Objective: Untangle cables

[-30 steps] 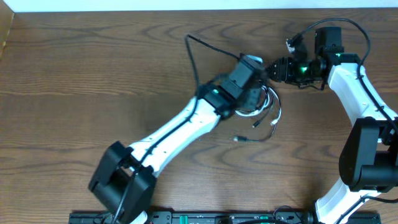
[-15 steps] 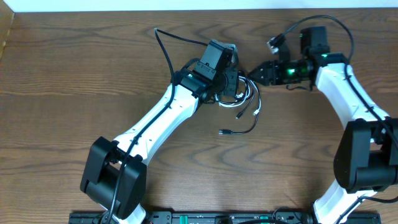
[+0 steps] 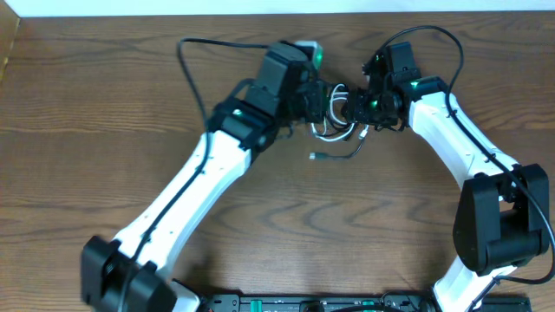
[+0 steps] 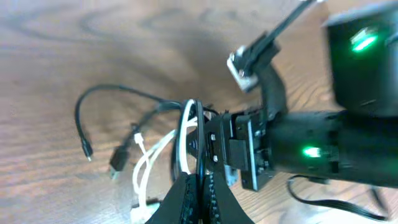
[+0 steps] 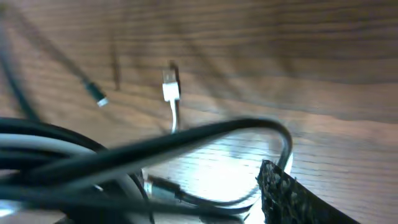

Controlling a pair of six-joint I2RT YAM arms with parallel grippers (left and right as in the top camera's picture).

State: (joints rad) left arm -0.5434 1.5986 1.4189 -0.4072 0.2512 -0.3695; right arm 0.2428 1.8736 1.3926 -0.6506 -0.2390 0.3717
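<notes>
Two tangled cables sat pinched in the shut left gripper. Whether the right gripper held any was unclear. It likely had to tug one free.

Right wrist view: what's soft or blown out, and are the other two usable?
Right wrist: the black cord close to the lens is blurred, the white plug behind is sharper, glare washes the table. Left wrist: soft at the right, cables readable. Overhead: evenly lit, sharp except for the blurred left arm.
</notes>
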